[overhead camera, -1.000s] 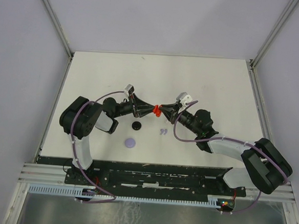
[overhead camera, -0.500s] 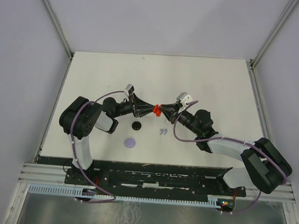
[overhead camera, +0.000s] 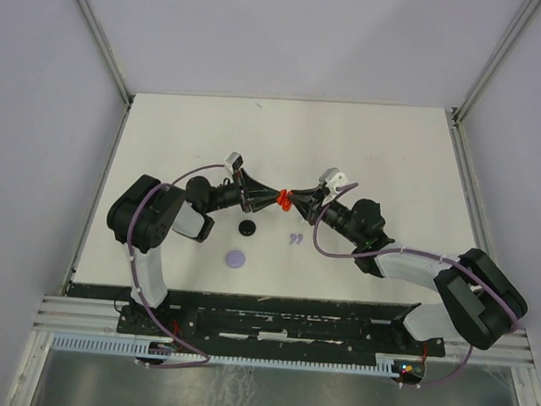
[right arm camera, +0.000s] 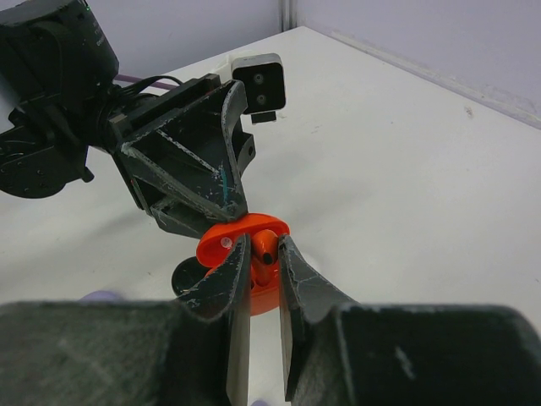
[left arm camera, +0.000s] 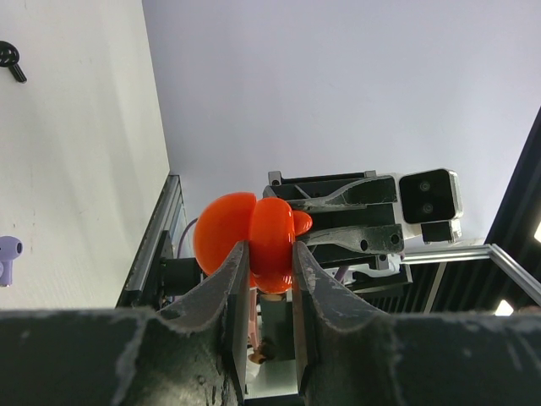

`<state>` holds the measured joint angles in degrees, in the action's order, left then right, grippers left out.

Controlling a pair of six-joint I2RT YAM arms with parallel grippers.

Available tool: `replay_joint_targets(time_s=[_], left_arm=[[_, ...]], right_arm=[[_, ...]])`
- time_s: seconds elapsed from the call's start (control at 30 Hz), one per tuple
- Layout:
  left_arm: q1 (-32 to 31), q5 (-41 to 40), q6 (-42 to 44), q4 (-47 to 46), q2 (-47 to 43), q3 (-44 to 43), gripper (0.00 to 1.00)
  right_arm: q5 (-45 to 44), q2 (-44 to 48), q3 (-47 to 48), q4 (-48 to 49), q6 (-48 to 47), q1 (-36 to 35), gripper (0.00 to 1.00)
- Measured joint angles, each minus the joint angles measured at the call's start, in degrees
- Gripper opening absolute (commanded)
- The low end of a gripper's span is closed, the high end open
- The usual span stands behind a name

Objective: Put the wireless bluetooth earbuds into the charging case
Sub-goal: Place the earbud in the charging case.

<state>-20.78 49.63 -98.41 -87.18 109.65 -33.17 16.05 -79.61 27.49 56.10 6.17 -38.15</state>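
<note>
Above the middle of the table (overhead camera: 367, 145), a red charging case (left arm camera: 241, 233) hangs between both arms. The left claw (left arm camera: 269, 254) is clenched on its body. The right claw (right arm camera: 258, 249) grips a small red piece (right arm camera: 264, 272) at the open case, possibly an earbud, though the fingers hide most of it. Two lavender earbuds (overhead camera: 295, 237) lie just near-right of the case. A black disc (overhead camera: 247, 227) and a lavender disc (overhead camera: 237, 257) lie near-left of it.

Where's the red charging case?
Top view, centre: red charging case clamped in the left gripper, tip to tip with the right gripper, beyond the lavender earbuds.
</note>
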Motion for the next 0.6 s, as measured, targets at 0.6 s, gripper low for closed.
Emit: replay_joint_targets(time_s=[0.6], left_arm=[[0.0,0.0,0.0,0.0,-1.2,0.0,0.03]], right_arm=[[-1.3,0.2,-1.4,3.2,1.7,0.0,0.14]])
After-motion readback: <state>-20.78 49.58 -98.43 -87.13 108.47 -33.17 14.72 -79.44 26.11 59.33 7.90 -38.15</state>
